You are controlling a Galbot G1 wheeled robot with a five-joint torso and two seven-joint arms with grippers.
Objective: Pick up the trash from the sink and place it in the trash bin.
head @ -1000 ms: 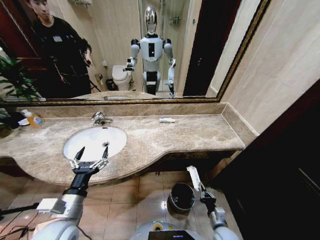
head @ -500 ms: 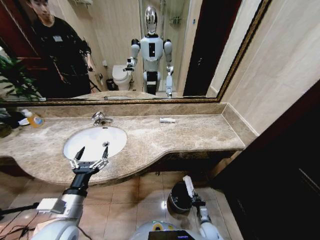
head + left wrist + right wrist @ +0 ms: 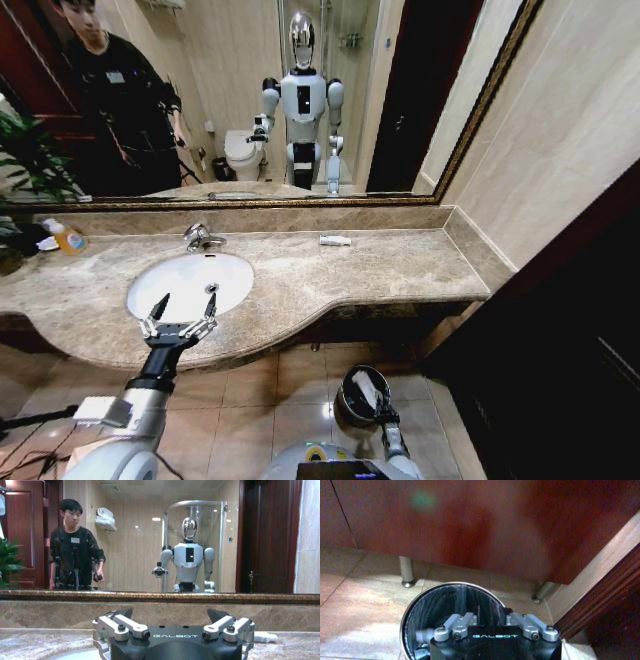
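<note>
The relation that counts is a vertical one: the right hand [image 3: 378,408] hangs low, directly above the mouth of the trash bin [image 3: 342,402], which stands on the floor tiles under the front edge of the tabletop [image 3: 400,265]. In the right wrist view the right hand [image 3: 490,628] points down at a slant, and the shiny rim of the trash bin [image 3: 420,600] curves round beneath it, so the opening lies underneath rather than off to any side. A slim white piece of trash [image 3: 366,384] shows at the end of this arm. Its long axis runs roughly from 5 o'clock to 11 o'clock across the opening in the head view, and it sits inside the rim's outline. Whether the right hand is clamped on it or has let go cannot be told. The right arm is plainly the nearer one to the bin, and by judgement a release from here would fall inside. The left hand [image 3: 180,318] hovers spread apart over the near edge of the sink [image 3: 200,272], with the basin at its 12 o'clock and the chrome tap [image 3: 200,238] beyond. A small white tube [image 3: 335,240] lies on the tabletop by the mirror wall, at about 2 o'clock from the left hand, its length running side to side
</note>
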